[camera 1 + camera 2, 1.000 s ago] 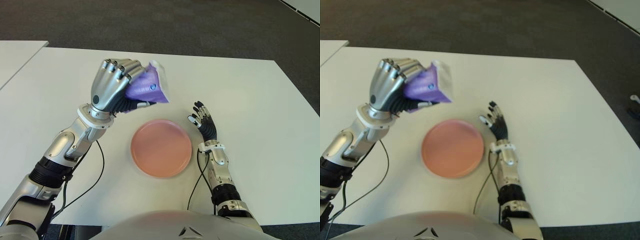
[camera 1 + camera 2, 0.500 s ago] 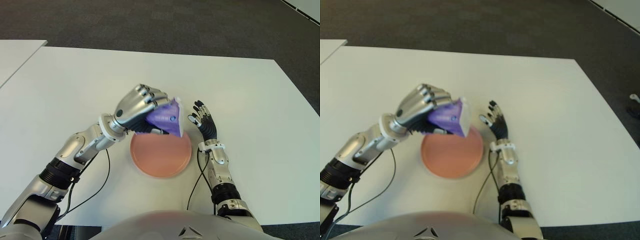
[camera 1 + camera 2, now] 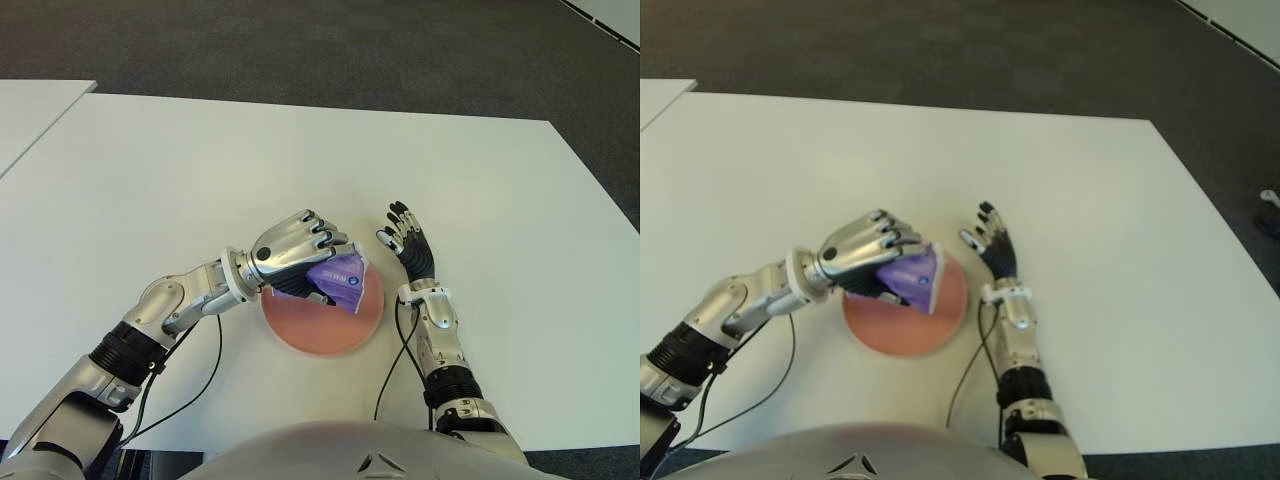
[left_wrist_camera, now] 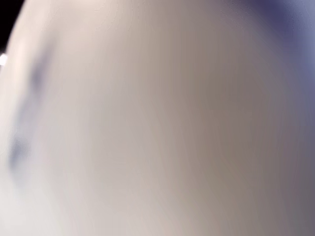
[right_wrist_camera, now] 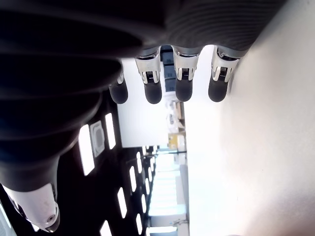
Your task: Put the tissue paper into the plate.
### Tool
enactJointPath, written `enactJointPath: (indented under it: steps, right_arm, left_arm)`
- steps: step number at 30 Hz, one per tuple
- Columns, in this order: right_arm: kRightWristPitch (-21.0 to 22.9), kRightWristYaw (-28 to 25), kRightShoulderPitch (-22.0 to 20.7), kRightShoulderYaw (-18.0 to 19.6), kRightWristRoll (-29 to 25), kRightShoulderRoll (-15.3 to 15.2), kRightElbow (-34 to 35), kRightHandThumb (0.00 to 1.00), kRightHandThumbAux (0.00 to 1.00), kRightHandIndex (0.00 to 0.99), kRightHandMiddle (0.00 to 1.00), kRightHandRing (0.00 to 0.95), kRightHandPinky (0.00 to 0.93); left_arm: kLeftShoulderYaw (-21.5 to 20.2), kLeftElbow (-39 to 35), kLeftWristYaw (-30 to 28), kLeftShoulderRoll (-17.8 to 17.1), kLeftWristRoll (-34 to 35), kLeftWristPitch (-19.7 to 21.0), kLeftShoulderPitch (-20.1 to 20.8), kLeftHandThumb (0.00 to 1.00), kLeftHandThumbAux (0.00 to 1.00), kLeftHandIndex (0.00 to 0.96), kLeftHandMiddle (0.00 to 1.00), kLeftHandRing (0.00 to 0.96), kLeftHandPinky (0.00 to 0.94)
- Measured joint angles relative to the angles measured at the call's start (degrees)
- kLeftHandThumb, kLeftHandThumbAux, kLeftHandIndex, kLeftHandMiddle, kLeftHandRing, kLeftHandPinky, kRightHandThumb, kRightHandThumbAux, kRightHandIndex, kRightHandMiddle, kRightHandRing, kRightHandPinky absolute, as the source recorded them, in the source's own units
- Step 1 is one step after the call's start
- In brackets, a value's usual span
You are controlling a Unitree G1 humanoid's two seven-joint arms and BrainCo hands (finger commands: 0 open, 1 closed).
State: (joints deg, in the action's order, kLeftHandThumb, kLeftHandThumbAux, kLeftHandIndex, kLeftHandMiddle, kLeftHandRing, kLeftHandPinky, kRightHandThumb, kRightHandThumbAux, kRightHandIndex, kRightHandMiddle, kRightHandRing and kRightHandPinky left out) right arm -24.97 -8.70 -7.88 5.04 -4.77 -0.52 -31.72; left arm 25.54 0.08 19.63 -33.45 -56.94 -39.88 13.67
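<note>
Tissue paper pack, purple with a white end, is gripped in the left robot hand and sits low over the far part of the pink plate. Can't tell if it touches the plate yet. Fingers are curled over the top of the pack, thumb side under it, so the grasp is a full wrap, likely to keep the soft pack from slipping while it is lowered. Pack is tilted, white end toward the right side. Left wrist view is filled by a blurred pale surface, nothing readable there.

Right robot hand shows just right of the plate, fingers spread and pointing up, holding nothing; right wrist view confirms straight fingers with nothing between them. It looks idle, kept clear of the drop zone.

Judgement: placing step is nearly done, release is what's left.

Worktop is plain white, with only the plate on it. A second white table edge shows at far left. Dark grey carpet floor beyond.
</note>
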Motion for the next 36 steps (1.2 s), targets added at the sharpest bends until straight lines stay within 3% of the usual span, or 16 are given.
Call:
enactJointPath:
  steps: [6,17,24,26,28,29,30,31,32,36]
  right_arm:
    - [0.0,0.13,0.0,0.01,0.06,-0.06,0.0,0.0,0.654,0.0,0.0,0.0,0.0]
    - [0.0,0.45,0.01,0.0,0.05,-0.02,0.01,0.0,0.656,0.0,0.0,0.0,0.0]
    - [0.0,0.58,0.03,-0.01,0.06,-0.03,0.02,0.0,0.652,0.0,0.0,0.0,0.0]
    - [0.0,0.61,0.09,0.0,0.07,-0.08,0.02,0.0,0.648,0.0,0.0,0.0,0.0]
    - [0.0,0.61,0.16,0.0,0.07,-0.11,0.02,0.0,0.645,0.0,0.0,0.0,0.0]
    - [0.0,0.61,0.18,0.0,0.07,-0.12,0.02,0.0,0.643,0.0,0.0,0.0,0.0]
    - [0.0,0.61,0.2,0.0,0.07,-0.13,0.02,0.0,0.642,0.0,0.0,0.0,0.0]
    - [0.0,0.61,0.21,0.0,0.07,-0.13,0.02,0.0,0.641,0.0,0.0,0.0,0.0]
    - [-0.01,0.61,0.2,0.0,0.07,-0.13,0.07,0.0,0.64,0.0,0.0,0.0,0.0]
    - [-0.02,0.61,0.21,-0.06,0.07,-0.05,0.28,0.0,0.638,0.0,0.0,0.0,0.0]
  left_arm:
    - [1.64,2.12,-1.36,0.0,-2.64,0.88,-1.06,0.749,0.697,0.443,0.853,0.858,0.859]
    - [2.05,1.18,-8.26,-0.02,-0.36,1.1,-1.58,0.748,0.697,0.443,0.86,0.861,0.862]
    - [2.85,2.15,-4.08,0.45,-3.88,2.25,-2.91,0.748,0.697,0.443,0.856,0.858,0.845]
    - [3.1,2.76,-2.12,0.56,-4.93,2.57,-2.96,0.745,0.697,0.444,0.816,0.806,0.762]
    - [3.49,3.69,-0.3,0.68,-5.82,2.86,-2.82,0.711,0.705,0.426,0.566,0.548,0.532]
    - [3.71,4.14,0.12,0.65,-6.13,3.12,-2.63,0.492,0.663,0.313,0.392,0.356,0.342]
    - [3.86,4.45,0.06,0.54,-6.16,3.28,-2.43,0.411,0.649,0.272,0.329,0.288,0.273]
    - [3.98,4.47,-0.53,0.32,-6.05,3.39,-2.13,0.263,0.606,0.177,0.21,0.184,0.175]
    - [4.01,4.29,-1.8,0.04,-5.7,3.39,-1.86,0.168,0.578,0.116,0.134,0.117,0.112]
    - [3.78,2.75,-7.77,-1.89,-2.75,3.42,-0.78,0.044,0.535,0.03,0.035,0.03,0.029]
